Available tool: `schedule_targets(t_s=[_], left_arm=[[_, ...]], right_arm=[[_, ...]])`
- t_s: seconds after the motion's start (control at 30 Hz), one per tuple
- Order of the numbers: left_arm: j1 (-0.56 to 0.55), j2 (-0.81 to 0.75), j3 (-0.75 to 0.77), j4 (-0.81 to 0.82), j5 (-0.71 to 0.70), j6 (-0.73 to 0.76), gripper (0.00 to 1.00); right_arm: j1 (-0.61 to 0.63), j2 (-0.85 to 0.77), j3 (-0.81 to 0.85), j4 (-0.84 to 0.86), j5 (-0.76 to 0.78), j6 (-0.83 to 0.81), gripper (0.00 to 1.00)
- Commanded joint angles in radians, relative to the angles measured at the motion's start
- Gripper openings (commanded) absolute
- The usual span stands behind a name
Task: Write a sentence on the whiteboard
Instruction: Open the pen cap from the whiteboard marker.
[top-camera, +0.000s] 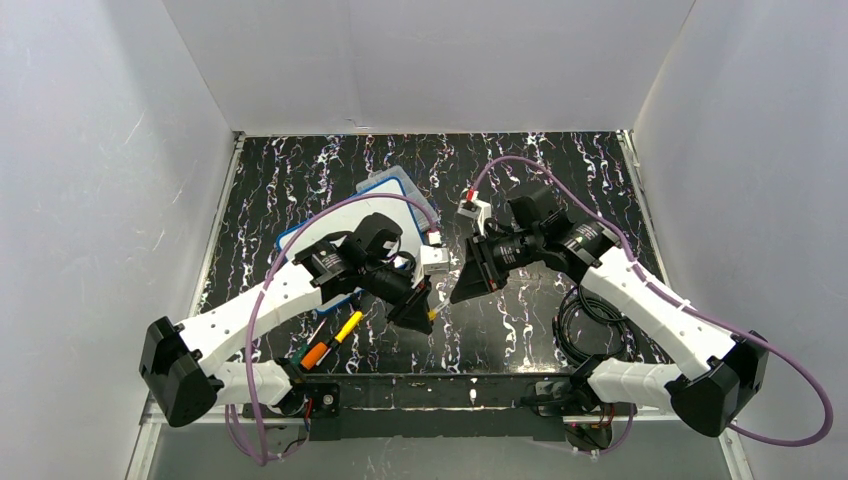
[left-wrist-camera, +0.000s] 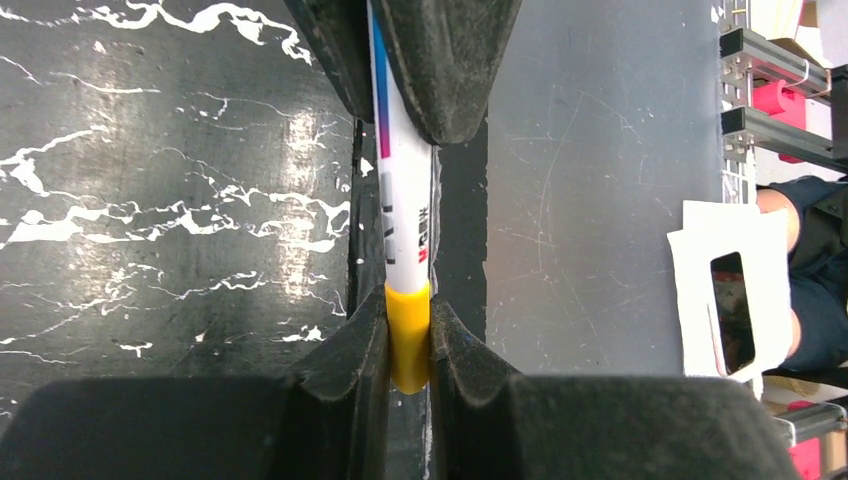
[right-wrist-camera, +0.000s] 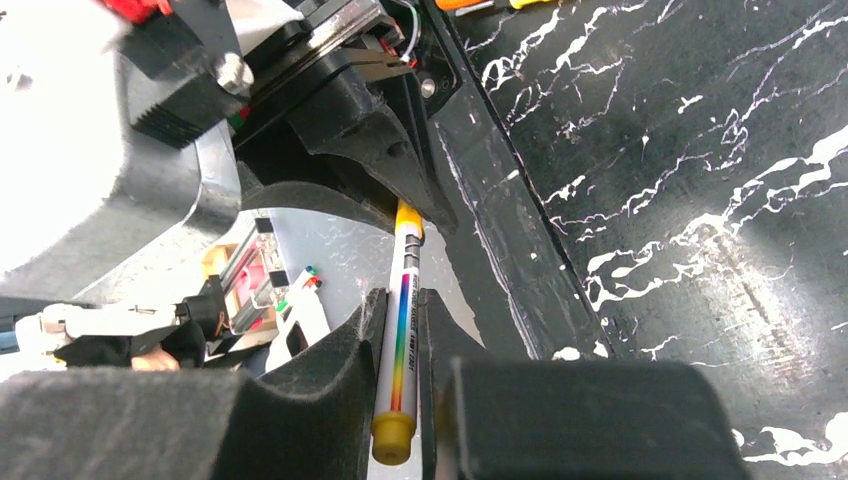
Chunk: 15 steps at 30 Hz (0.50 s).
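Note:
A white marker (top-camera: 433, 313) with a rainbow stripe and yellow ends hangs between both grippers above the black marbled table. My left gripper (top-camera: 412, 308) is shut on its yellow cap (left-wrist-camera: 409, 345). My right gripper (top-camera: 463, 285) is shut on the marker's body (right-wrist-camera: 400, 365), with the yellow tail end below its fingers. The left wrist view shows the marker body (left-wrist-camera: 405, 230) running up into the right fingers (left-wrist-camera: 440, 60). The whiteboard (top-camera: 284, 243), white with a blue rim, lies under my left arm and is mostly hidden. No writing shows on it.
A clear plastic box (top-camera: 395, 185) lies behind the whiteboard. An orange marker (top-camera: 316, 354) and a yellow marker (top-camera: 347, 326) lie near the front edge. A small white part with red (top-camera: 472, 210) sits on my right wrist. Black cable (top-camera: 575, 325) coils by the right arm.

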Motion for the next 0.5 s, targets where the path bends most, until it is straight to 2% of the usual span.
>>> schedule_targets(t_s=[0.0, 0.23, 0.33, 0.47], left_arm=[[-0.002, -0.065, 0.002, 0.048, -0.022, 0.014, 0.0], [-0.003, -0.11, -0.015, 0.074, -0.007, 0.003, 0.0], [-0.002, -0.12, -0.02, 0.074, -0.017, 0.007, 0.0], [-0.002, -0.127, -0.02, 0.049, -0.061, 0.022, 0.0]], right_arm=[[-0.038, -0.055, 0.002, 0.076, -0.085, 0.0, 0.01], [-0.2, -0.076, 0.048, 0.021, -0.314, -0.041, 0.01], [-0.213, -0.05, 0.125, -0.129, -0.309, -0.151, 0.01], [-0.214, -0.045, 0.177, -0.188, -0.249, -0.183, 0.01]])
